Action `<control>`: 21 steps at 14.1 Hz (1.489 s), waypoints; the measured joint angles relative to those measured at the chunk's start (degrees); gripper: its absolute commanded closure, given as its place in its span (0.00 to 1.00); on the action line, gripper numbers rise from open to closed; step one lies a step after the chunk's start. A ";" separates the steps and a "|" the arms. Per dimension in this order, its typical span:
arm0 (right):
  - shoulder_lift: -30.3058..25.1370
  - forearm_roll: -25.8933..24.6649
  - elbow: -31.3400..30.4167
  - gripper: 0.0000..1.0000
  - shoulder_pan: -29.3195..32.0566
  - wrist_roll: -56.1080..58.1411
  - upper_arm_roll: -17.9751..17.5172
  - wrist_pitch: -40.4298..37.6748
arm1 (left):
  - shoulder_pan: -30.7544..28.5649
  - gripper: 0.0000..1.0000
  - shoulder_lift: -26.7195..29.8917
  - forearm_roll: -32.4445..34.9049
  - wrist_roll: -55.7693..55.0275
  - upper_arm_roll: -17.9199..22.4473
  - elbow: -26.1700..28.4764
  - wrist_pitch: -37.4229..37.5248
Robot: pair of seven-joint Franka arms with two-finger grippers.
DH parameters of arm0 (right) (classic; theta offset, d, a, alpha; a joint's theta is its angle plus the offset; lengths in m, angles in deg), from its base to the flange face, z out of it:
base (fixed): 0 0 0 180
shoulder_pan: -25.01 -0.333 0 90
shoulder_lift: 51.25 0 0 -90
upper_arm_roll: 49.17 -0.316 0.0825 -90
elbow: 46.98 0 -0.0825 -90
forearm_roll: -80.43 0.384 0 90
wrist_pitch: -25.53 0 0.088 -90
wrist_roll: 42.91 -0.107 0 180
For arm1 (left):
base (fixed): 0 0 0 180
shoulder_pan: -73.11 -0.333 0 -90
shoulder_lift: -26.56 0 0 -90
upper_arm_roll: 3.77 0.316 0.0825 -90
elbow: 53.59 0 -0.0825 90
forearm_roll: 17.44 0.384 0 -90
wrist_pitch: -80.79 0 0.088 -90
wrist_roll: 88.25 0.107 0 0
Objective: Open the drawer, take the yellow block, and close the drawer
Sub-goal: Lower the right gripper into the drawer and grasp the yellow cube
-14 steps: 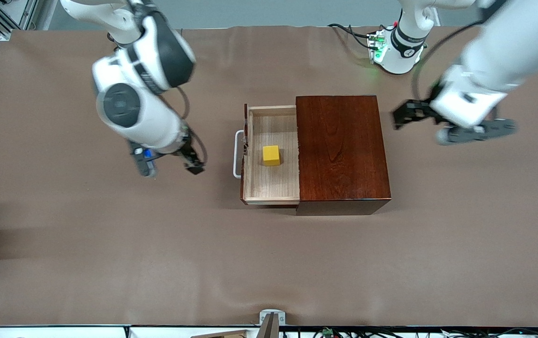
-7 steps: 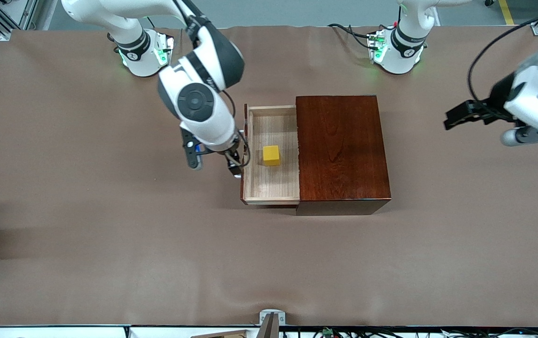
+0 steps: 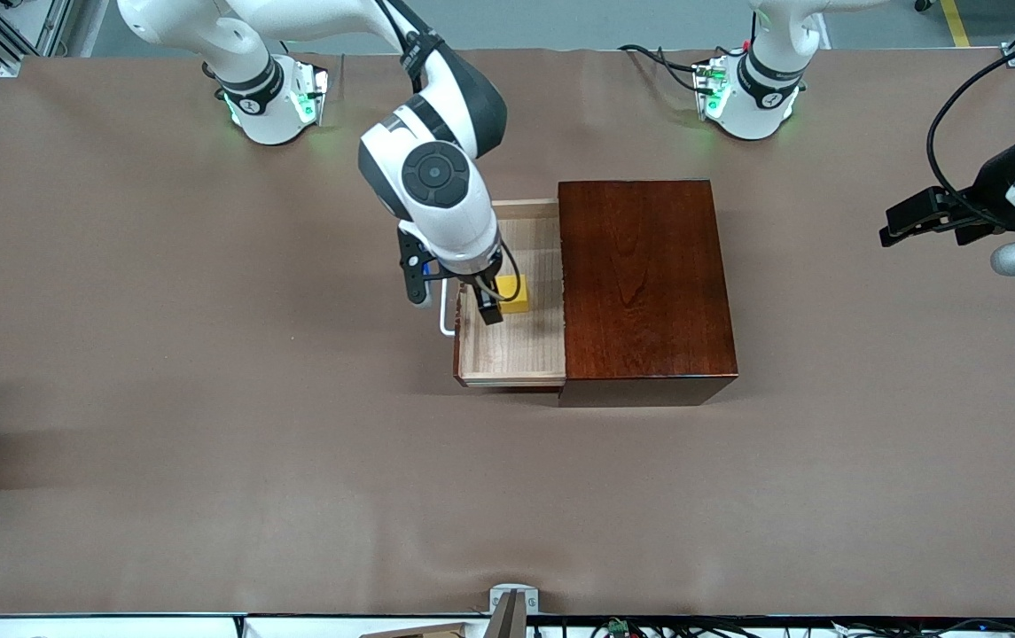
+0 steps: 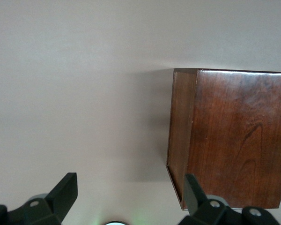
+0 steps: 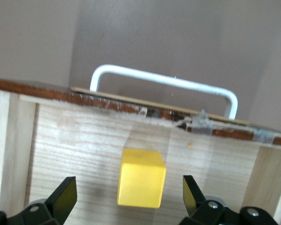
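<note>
Now the drawer (image 3: 511, 346) at frame centre stands open, and the right pincer (image 5: 130, 199), spread wide over the yellow block (image 5: 141, 183), must drop and pinch, while the left pincer (image 4: 129, 193) waits spread at the right edge.

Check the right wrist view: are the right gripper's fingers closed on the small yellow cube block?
No: the right gripper is open, one finger on each side of the small yellow cube block, clear of it.

The light pale-wood sliding drawer (image 3: 511, 350) with a white U-shaped bar handle (image 5: 164, 84) stands pulled out of the glossy dark reddish-brown wooden box (image 3: 644, 288), toward the right arm's end of the tabletop. The small bright yellow cube-like block (image 5: 141, 183) sits flat on the drawer's floor, about midway along it, clear of the walls.
</note>
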 measured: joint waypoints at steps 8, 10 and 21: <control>4.05 0.00 0.01 0.00 -2.12 -6.82 0.00 3.48 | 0.01 0.00 0.00 0.58 2.76 -0.05 0.01 -0.85; 4.42 0.00 0.01 0.00 -2.28 -7.37 0.01 4.15 | 0.01 0.00 0.00 0.58 2.77 -0.07 0.07 -1.09; 5.61 -0.01 -0.10 1.00 -3.24 -9.25 0.02 8.26 | 0.05 0.00 -0.01 0.61 2.81 -0.43 0.40 -2.55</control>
